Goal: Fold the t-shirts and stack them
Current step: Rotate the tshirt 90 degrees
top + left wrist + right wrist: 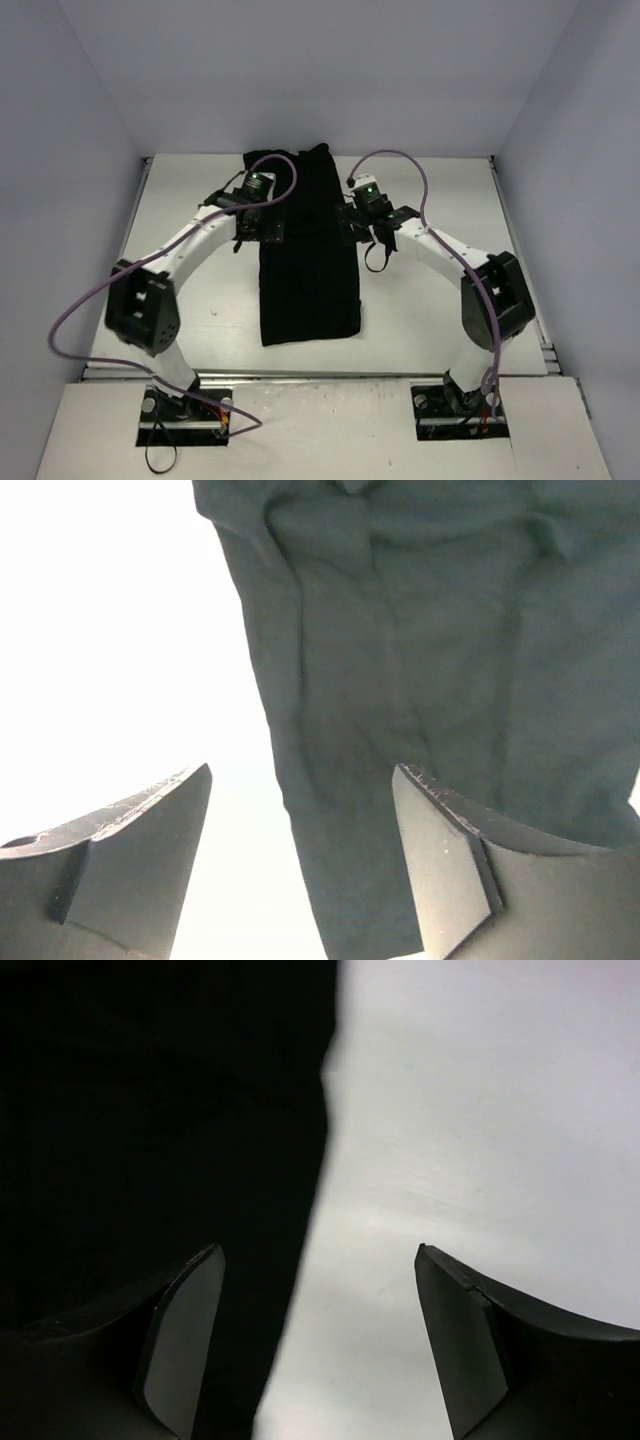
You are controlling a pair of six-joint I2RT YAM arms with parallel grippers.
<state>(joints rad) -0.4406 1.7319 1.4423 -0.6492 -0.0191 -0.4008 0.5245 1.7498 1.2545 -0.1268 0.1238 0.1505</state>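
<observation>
The black t-shirt [306,250] lies flat on the white table as a long narrow strip running from the back edge toward me. No logo shows. My left gripper [252,200] is open over the strip's upper left edge; in the left wrist view the cloth [400,660] runs between and past the fingers [450,860]. My right gripper [362,210] is open over the upper right edge; in the right wrist view the shirt's edge [180,1110] passes between the spread fingers [180,1340]. Neither gripper holds cloth.
The white table [440,200] is walled by pale panels at the left, back and right. Purple cables loop from both arms. The arm bases are bolted at the near edge [320,385].
</observation>
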